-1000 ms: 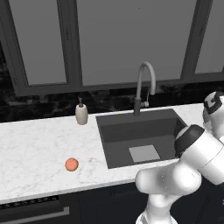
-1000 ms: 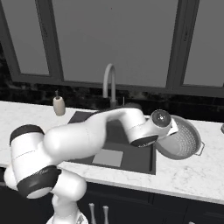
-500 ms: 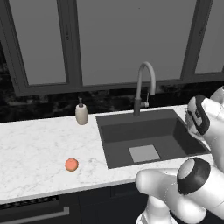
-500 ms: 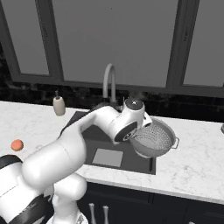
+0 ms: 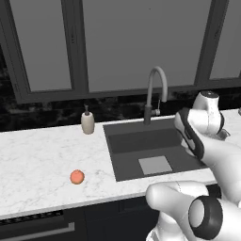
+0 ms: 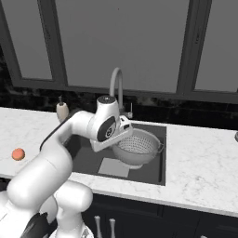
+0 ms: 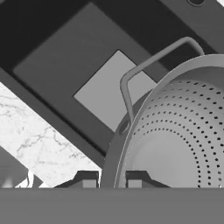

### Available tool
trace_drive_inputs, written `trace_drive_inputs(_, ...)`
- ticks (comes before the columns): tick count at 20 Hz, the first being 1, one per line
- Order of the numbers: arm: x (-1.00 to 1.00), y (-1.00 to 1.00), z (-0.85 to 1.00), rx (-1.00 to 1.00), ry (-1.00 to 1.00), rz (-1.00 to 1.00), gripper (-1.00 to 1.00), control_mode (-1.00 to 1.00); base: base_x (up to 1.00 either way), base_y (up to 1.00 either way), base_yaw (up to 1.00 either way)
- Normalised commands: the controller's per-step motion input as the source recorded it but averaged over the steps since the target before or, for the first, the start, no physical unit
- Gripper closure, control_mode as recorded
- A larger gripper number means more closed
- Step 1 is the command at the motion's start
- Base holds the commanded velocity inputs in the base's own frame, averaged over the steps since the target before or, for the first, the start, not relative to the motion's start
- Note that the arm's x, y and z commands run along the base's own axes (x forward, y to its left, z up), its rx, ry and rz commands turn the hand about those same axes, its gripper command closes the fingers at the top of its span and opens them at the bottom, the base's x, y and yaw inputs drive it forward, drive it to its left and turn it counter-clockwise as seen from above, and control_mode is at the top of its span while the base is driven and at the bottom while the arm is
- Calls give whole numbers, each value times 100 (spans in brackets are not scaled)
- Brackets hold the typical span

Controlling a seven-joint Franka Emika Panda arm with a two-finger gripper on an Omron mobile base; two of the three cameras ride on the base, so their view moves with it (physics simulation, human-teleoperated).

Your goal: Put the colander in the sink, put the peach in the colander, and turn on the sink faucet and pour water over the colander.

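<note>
A white marble tabletop (image 5: 37, 164) runs across the scene below dark window panes (image 5: 141, 42) and a black backsplash. Recessed in it is the dark grey sink (image 5: 127, 141), with a lighter grey square (image 5: 155, 165) on its bottom. Behind the basin stands the grey gooseneck faucet (image 5: 157, 89), its spout arching over to the right, a small lever at its side. A beige soap dispenser (image 5: 87, 122) sits on the tabletop just left of the sink's back corner. The peach (image 5: 77, 177) lies on the tabletop well left of the sink, near the front edge. The white arm (image 5: 207, 141) rises at the lower right and covers the sink's right side.
</note>
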Motion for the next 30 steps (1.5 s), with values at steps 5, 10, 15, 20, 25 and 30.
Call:
trace_drive_inputs(5, 1, 67, -14, -6, 2, 5, 100, -100, 0, 0, 0)
trace_drive_inputs(10, 1, 46, -20, -2, 0, 7, 100, -100, 0, 0, 0)
trace_drive_inputs(15, 0, 37, -18, 0, -1, 10, 100, -100, 0, 0, 0)
trace_drive_inputs(20, 10, 32, -15, 0, 0, 12, 100, -100, 0, 0, 0)
trace_drive_inputs(25, 27, 16, -15, 0, 0, 21, 100, -100, 0, 0, 0)
trace_drive_inputs(30, 51, 0, -19, 0, 0, 6, 100, -100, 0, 0, 0)
